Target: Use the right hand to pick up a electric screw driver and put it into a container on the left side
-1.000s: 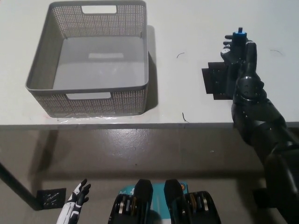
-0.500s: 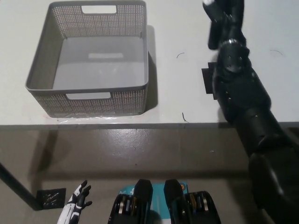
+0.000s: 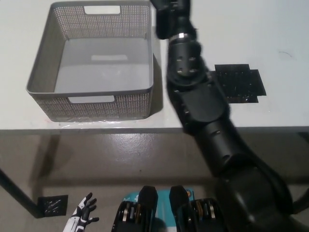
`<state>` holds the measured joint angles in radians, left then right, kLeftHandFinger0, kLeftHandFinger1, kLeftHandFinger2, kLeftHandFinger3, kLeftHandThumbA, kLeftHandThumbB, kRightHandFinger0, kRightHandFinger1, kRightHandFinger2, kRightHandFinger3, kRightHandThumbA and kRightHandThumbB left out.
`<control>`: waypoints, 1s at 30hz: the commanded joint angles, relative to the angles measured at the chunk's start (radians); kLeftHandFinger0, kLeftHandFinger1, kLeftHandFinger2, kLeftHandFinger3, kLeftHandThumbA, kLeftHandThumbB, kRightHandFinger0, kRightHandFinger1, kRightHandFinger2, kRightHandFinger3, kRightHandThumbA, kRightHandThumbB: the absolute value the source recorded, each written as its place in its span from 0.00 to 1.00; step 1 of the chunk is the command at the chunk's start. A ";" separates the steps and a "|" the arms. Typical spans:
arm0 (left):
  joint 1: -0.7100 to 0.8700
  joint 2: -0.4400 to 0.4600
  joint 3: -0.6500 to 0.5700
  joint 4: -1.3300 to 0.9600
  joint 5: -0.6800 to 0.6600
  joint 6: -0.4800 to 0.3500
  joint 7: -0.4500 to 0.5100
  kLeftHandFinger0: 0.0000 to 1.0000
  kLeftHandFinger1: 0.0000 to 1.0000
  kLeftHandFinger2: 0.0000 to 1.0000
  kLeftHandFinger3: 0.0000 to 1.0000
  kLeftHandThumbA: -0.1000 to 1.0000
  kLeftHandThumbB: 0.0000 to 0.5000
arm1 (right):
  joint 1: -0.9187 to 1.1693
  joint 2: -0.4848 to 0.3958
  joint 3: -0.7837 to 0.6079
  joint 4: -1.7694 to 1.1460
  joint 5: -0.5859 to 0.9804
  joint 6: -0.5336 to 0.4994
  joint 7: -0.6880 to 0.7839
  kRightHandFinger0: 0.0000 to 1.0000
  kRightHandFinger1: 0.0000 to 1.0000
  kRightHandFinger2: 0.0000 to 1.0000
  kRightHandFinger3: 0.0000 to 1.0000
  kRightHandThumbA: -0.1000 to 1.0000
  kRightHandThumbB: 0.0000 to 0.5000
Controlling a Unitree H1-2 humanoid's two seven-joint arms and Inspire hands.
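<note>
We see the black right arm (image 3: 203,106) stretch up the frame's middle to the top edge, just right of the grey basket (image 3: 41,72) at upper left. Its hand (image 3: 169,14) is mostly cut off — grip unclear, screwdriver not visible. A black mat (image 3: 240,83) lies right. The white left hand (image 3: 83,215) rests at bottom left — fingers spread.

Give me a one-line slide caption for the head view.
Black right arm reaches past the grey basket's right rim over the white table; white left hand rests low.
</note>
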<state>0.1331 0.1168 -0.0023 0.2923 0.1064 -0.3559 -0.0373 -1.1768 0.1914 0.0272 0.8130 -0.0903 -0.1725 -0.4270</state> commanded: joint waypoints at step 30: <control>-0.045 0.011 -0.069 -0.031 0.028 0.004 -0.018 0.76 0.76 0.71 1.00 1.00 0.00 | -0.152 0.094 0.029 0.522 -0.003 -0.069 0.016 0.00 0.26 0.77 0.75 0.00 0.21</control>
<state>0.1016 0.1188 -0.0673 0.2855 0.1332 -0.3521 -0.0492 -1.2634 0.2969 0.0560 1.3377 -0.0935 -0.1578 -0.4194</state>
